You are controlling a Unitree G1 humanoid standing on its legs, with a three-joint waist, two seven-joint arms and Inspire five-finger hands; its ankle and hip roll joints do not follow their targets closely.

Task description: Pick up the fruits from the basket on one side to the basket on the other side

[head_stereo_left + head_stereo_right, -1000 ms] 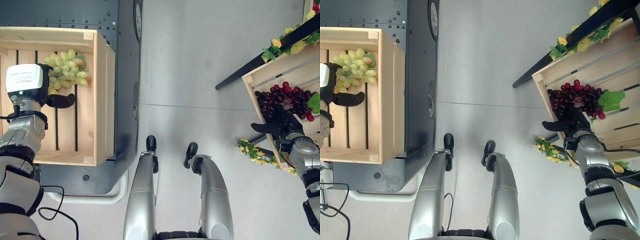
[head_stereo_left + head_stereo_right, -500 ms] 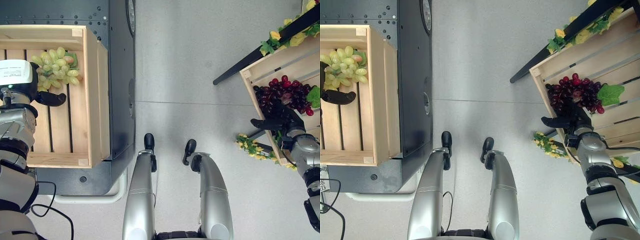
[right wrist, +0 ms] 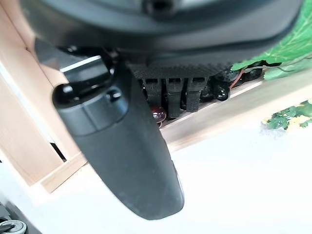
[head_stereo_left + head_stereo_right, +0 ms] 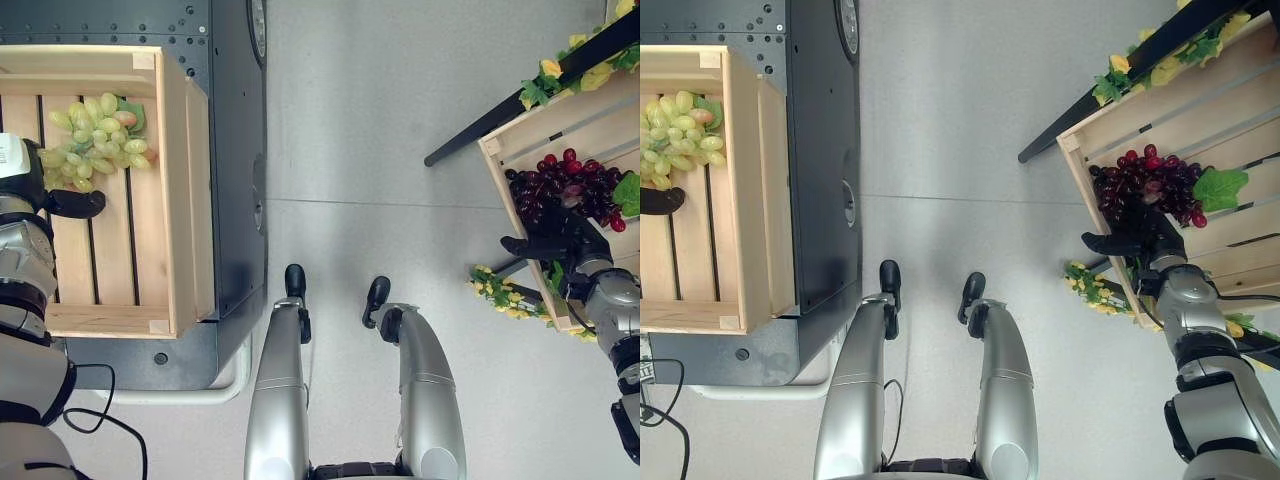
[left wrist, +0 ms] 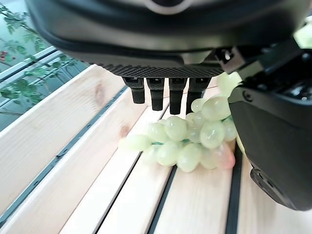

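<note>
Green grapes (image 4: 95, 145) lying on the slats inside the left crate (image 4: 172, 190), in its far part, close to the far wall. Nearer in the same crate, just beside the bunch, the left hand (image 4: 30, 195): spread, fingers (image 5: 158, 92) straight and pointed at the grapes, thumb standing out to the side, nothing held. Cannot tell whether the fingertips touch the berries.

Well apart from the left crate, across the bare floor, the right crate (image 4: 492, 175) with a bunch of dark red grapes (image 4: 1150, 185) and a green leaf (image 4: 1220, 187). Over the near edge of that bunch, the right hand (image 4: 1145, 240): also unclosed, fingers straight down toward the berries, thumb out toward the left crate. No grip visible yet.

Probably light, both bunches, and likely artificial, so not really fragile. But loose and floppy: many small round berries, smooth and somewhat slippery, hanging on thin stems. Best not to pinch one berry, since it may slip out or tear off. Better to come from above and close round the thick middle of the bunch, thumb on one side and fingers on the other, or to take the main stem if reachable. Lift slowly and expect some swinging. With the red bunch, mind the crate wall near the hand and keep the leaf out of the grip.
</note>
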